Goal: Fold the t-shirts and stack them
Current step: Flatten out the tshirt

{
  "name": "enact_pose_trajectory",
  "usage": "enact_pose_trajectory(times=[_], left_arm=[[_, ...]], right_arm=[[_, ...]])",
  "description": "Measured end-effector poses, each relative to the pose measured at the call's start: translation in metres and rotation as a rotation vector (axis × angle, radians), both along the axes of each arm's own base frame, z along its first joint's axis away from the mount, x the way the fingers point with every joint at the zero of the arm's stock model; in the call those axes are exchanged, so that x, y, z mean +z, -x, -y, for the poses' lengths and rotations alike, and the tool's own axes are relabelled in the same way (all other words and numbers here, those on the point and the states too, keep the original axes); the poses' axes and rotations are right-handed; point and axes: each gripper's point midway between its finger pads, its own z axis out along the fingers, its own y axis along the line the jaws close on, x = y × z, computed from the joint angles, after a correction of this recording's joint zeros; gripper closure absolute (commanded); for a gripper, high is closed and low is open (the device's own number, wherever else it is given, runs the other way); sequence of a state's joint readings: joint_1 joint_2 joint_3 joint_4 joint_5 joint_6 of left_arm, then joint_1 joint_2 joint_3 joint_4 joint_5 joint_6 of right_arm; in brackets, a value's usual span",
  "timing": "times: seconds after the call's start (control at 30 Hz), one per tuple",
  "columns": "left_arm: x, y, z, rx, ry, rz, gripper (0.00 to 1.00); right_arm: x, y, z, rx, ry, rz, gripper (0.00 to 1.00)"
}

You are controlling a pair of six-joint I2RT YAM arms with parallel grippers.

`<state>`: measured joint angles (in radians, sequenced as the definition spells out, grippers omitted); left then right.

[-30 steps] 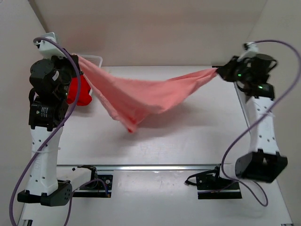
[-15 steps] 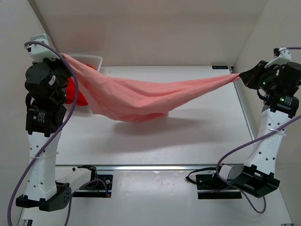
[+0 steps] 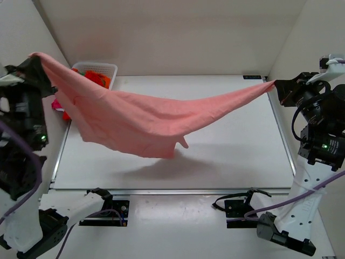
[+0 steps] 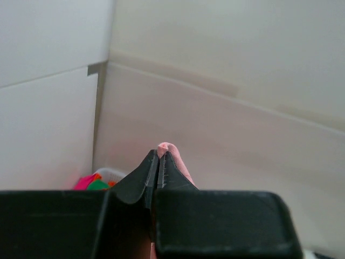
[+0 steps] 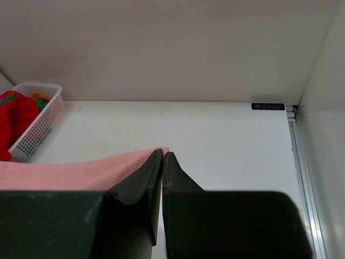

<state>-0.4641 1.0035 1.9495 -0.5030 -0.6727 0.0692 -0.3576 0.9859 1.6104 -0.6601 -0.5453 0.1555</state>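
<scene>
1 pink tee (image 3: 135, 116) slung upper left to right edge, mid-frame. L fingers (image 4: 141, 181) & R fingers (image 5: 141, 181) each pinch 1 corner. Low hem hangs off the surface (image 3: 232, 156). 1 basket (image 3: 110, 67) upper left w/ red/orange tees (image 3: 97, 78).

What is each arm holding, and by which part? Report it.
The salmon-pink t-shirt, stretched in the air: the left fingers pinch one end corner, the right fingers the opposite corner.

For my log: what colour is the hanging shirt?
The shirt is plain salmon pink; the top view shows it best.
</scene>
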Motion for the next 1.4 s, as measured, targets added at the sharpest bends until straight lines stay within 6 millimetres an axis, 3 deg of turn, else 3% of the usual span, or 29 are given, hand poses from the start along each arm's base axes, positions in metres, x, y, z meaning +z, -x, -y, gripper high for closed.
enact_pose_trajectory(times=[0.2,0.27,0.37,0.47,0.57,0.67,0.73,0.83,0.9,1.0,1.2,1.4], left_arm=[[0.021,0.049,-0.027,0.012,0.066,0.105,1.0],[0.022,0.051,-0.031,0.025,0.077,0.105,1.0],[0.015,0.038,-0.026,0.037,0.07,0.065,1.0],[-0.001,-0.002,-0.01,0.059,0.019,-0.014,1.0],[-0.035,-0.071,-0.002,0.078,-0.033,-0.134,1.0],[-0.104,-0.148,0.009,0.052,-0.064,-0.328,1.0],[-0.154,-0.182,0.02,0.013,-0.084,-0.473,1.0],[-0.189,-0.199,0.029,-0.025,-0.098,-0.583,1.0],[-0.188,-0.194,0.031,-0.039,-0.099,-0.587,1.0],[-0.159,-0.17,0.028,-0.049,-0.083,-0.509,1.0],[-0.074,-0.088,0.032,-0.115,-0.035,-0.252,1.0],[-0.015,-0.012,0.029,-0.197,0.038,-0.039,1.0]], right_arm=[[0.005,0.005,-0.003,-0.007,0.01,0.016,1.0],[0.004,0.004,-0.001,-0.021,0.013,0.013,1.0],[0.001,0.001,0.001,-0.029,0.02,0.003,1.0],[-0.008,-0.007,0.003,-0.022,0.016,-0.021,1.0],[-0.028,-0.017,0.009,-0.019,0.001,-0.071,0.99],[-0.048,-0.03,0.016,-0.017,-0.016,-0.128,1.0],[-0.06,-0.038,0.019,-0.01,-0.036,-0.157,1.0],[-0.064,-0.041,0.023,-0.007,-0.072,-0.168,1.0],[-0.057,-0.04,0.024,-0.004,-0.087,-0.144,1.0],[-0.043,-0.035,0.02,0.005,-0.083,-0.104,1.0],[0.0,-0.011,-0.01,0.048,-0.016,0.011,1.0],[0.041,0.035,-0.032,0.048,0.028,0.147,1.0]])
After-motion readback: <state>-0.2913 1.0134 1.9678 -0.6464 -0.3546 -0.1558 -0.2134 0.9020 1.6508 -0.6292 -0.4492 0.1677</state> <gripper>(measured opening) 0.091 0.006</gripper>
